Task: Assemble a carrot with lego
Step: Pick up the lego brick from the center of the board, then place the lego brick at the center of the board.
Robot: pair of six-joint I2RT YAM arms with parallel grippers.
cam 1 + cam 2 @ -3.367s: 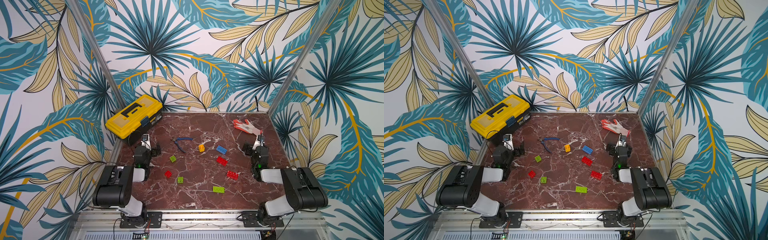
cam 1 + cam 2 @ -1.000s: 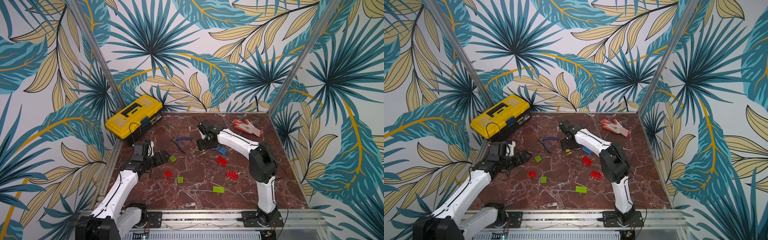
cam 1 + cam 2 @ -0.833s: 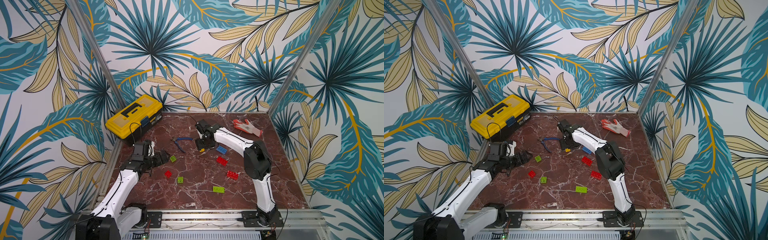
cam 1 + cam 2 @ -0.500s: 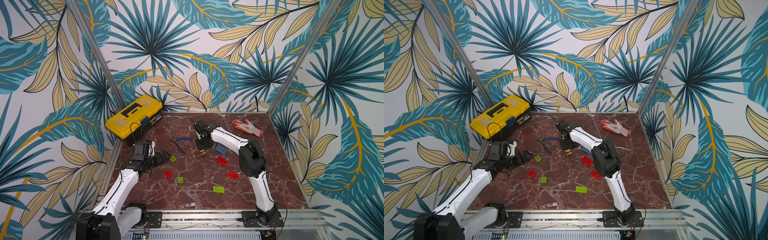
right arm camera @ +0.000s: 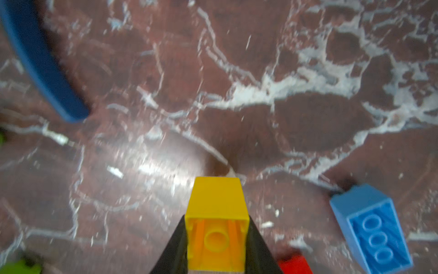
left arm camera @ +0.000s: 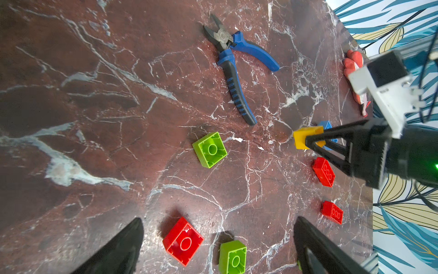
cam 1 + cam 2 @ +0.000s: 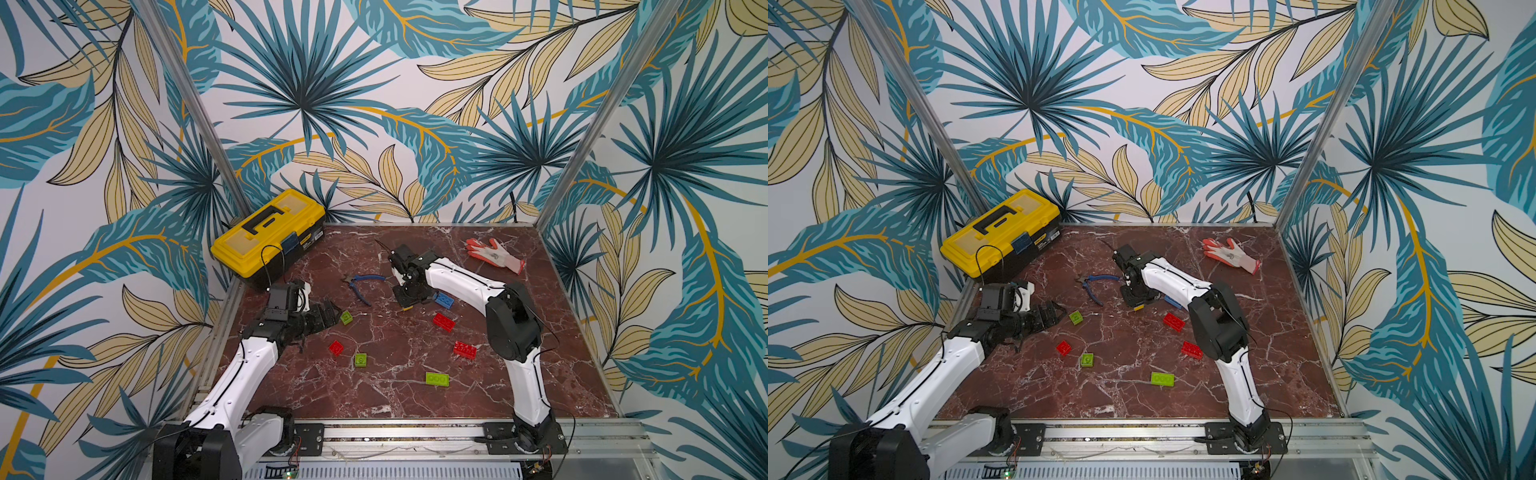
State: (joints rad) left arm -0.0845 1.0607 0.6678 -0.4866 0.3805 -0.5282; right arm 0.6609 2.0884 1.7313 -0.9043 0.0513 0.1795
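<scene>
Front of table [image 7: 395, 399]: long green brick [image 7: 436, 379], loose and alone, with other red and green bricks scattered singly behind it. Left gripper [image 7: 332, 312] spread wide, empty, just beside square green brick [image 7: 346, 318]. Farther: right gripper [image 7: 407, 305] pinching yellow brick [image 5: 216, 208], low over marble; blue brick [image 7: 444, 300] near. Pliers [image 7: 362, 283] close by. Rear: toolbox [image 7: 270, 232], glove [image 7: 494, 253].

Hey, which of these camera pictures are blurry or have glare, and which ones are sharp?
Right wrist view: soft throughout, the marble table smeared, a glare patch beside the yellow brick, the pliers handle blurred. Left wrist view: sharp, with crisp marble veins. Both top views: crisp, evenly lit, only faint shadows.
</scene>
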